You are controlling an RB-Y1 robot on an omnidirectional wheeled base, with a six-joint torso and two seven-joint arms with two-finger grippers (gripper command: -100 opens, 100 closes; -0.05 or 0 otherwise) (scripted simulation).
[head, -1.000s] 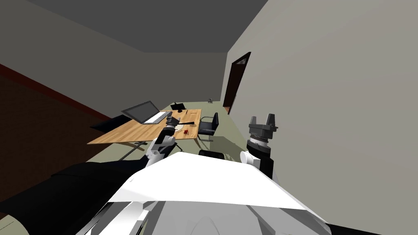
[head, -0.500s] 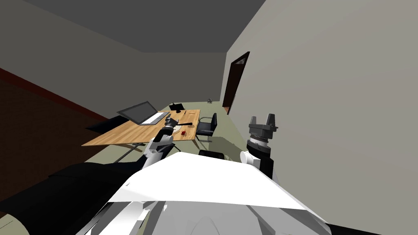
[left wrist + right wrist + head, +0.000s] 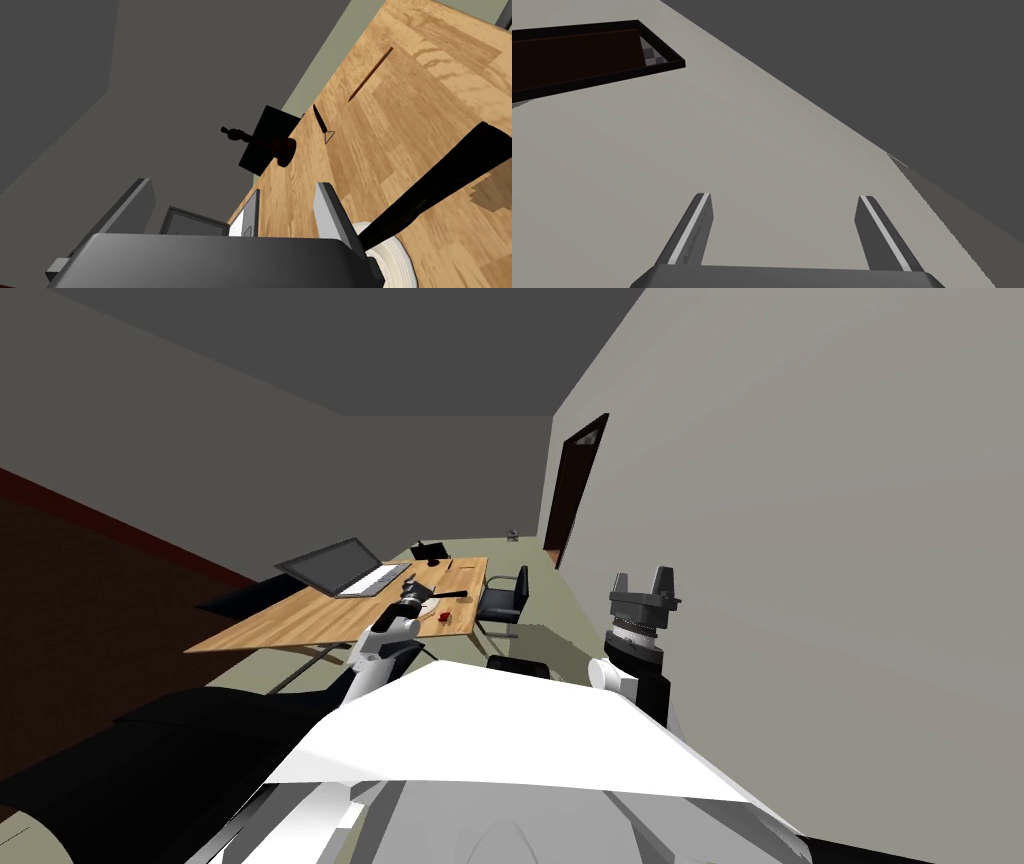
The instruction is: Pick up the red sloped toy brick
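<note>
Red brick lying free on the tabletop.
The brick (image 3: 442,616) is a small, bright red block resting on the light wooden tabletop (image 3: 300,623), not yet picked up. It lies close to the tabletop's near right corner, a little in from the edge facing the black chair (image 3: 500,598), just beside a white plate (image 3: 395,257). It is too small to tell which way its slope faces or whether it touches the plate.
</note>
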